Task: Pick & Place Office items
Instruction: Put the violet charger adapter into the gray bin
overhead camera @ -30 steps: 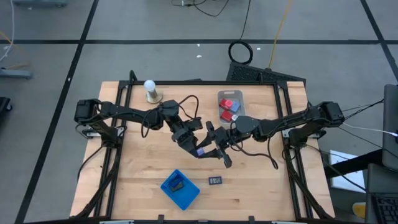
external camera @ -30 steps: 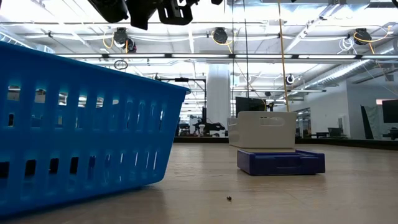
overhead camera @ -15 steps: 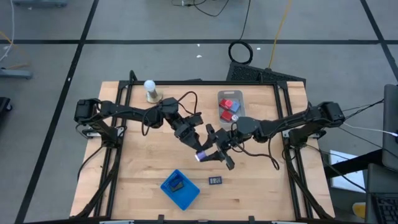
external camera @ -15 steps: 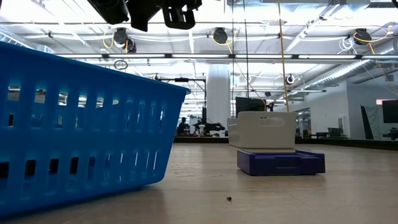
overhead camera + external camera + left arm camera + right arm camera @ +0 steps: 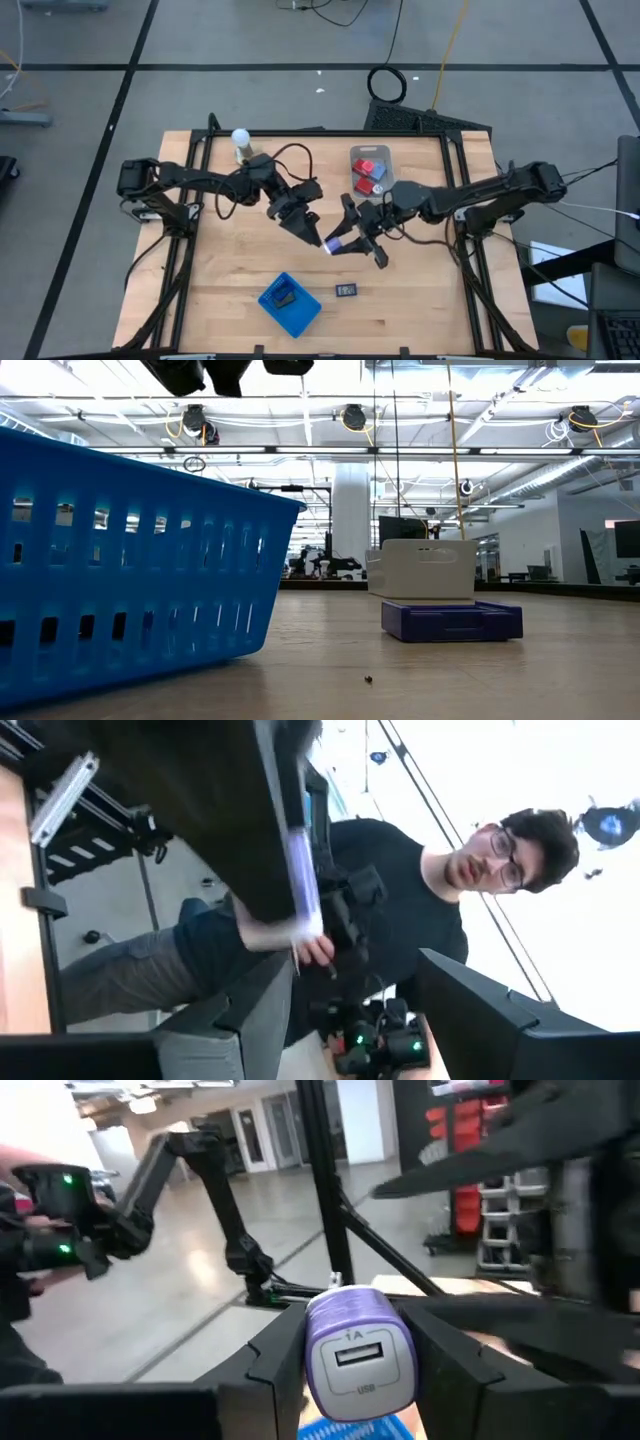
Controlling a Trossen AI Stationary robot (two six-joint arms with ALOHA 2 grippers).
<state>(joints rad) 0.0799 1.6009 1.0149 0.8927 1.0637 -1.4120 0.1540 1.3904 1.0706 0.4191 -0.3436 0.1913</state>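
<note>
Wooden table in an open workshop, both arms meeting over its middle. Purple USB charger is clamped between the right gripper's fingers, port face toward the wrist camera (marked 1A), held in the air above the table centre; in the high view it shows as a pale purple spot at that gripper's tip. Left gripper sits just beside it, jaws parted and holding nothing, its tip close to the charger but apart as far as I can tell. Blue basket lies near the front edge with a dark item inside, and a small black rectangle rests on the wood just beside it. Clear bin near the far edge holds red blocks. White ball on its stand sits at the far left corner. Low view shows the blue basket wall up close and the small dark rectangle with the bin well behind it. Person in a dark top shows in the left wrist view, beyond the table.
</note>
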